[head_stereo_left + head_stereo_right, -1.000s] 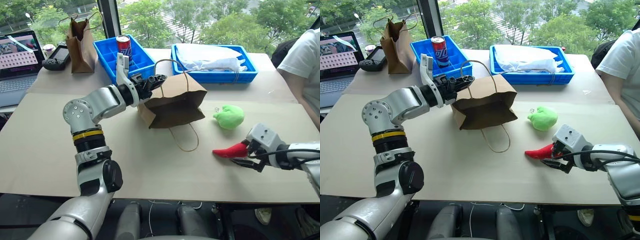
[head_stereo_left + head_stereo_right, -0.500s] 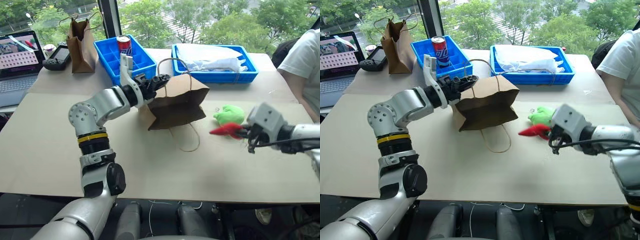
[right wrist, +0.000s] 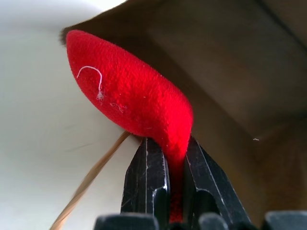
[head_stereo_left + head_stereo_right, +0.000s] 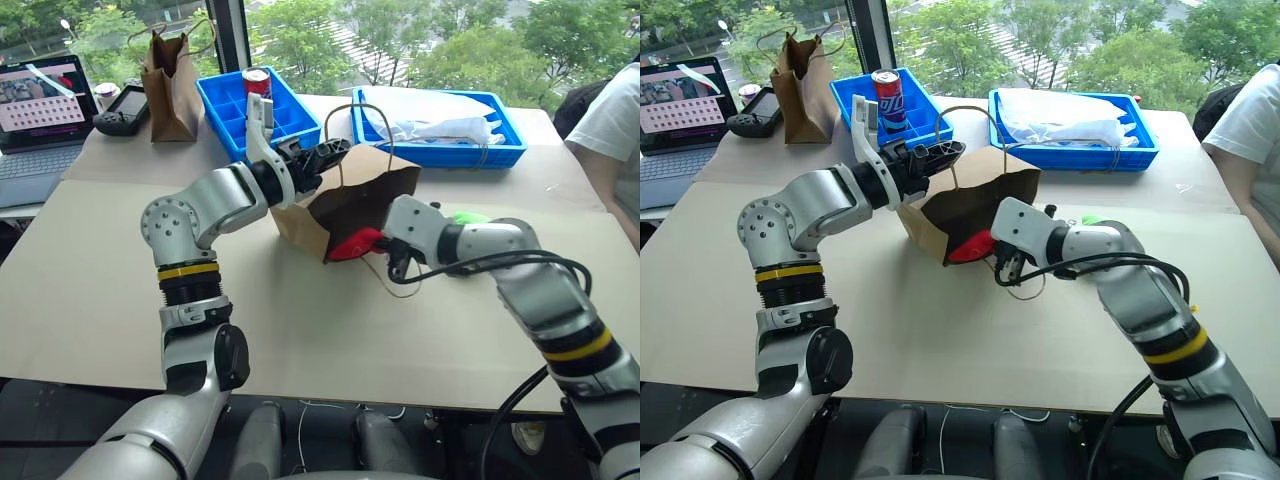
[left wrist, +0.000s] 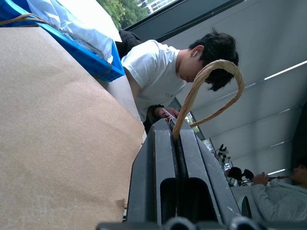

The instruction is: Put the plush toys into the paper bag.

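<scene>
At the paper bag [image 4: 355, 195] mouth — right gripper [image 4: 992, 248] jaws clamping red chili toy [image 3: 129, 103], left gripper [image 5: 175, 139] pinching handle [image 5: 211, 91].

My left gripper [image 4: 335, 152] holds the bag [image 4: 375, 185] from its left; my right gripper [image 4: 381, 240] puts the chili [image 4: 352, 245] in its mouth.

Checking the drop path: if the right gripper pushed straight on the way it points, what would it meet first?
Probably the dark inside of the light-brown kraft paper bag: the right gripper, clamping the red chili-shaped plush toy, points into its open mouth. Depth is unclear.
</scene>
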